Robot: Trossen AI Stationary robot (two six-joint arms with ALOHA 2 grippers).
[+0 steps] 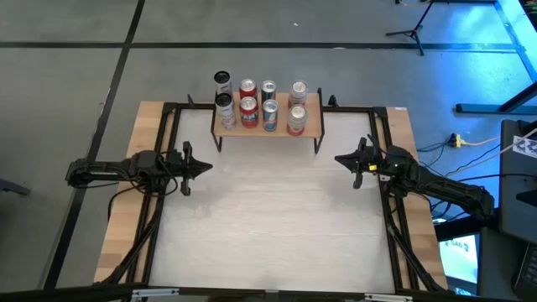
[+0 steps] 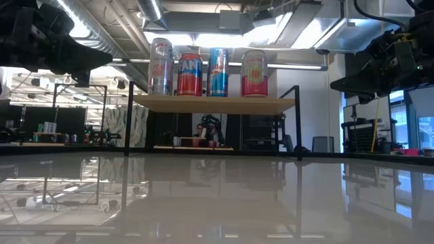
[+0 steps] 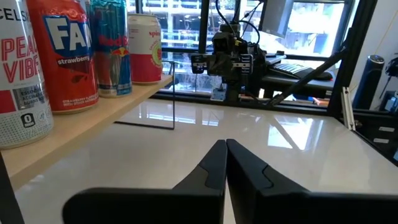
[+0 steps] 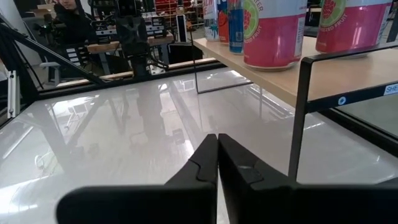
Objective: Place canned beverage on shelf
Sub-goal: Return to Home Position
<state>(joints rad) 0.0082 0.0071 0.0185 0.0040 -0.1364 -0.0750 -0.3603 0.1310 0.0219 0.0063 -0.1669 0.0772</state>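
As the wrist views reveal, left end effector [image 3: 225, 142] and right end effector [image 4: 217, 136] are both shut.

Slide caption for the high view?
Eight cans on the shelf; left end effector and right end effector shut at either side.

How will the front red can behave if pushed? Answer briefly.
The front red can stands tall on a narrow base, so a high push would likely tip it; its round body might then roll. Its glossy wall looks slippery. The blue can close beside it could get knocked.
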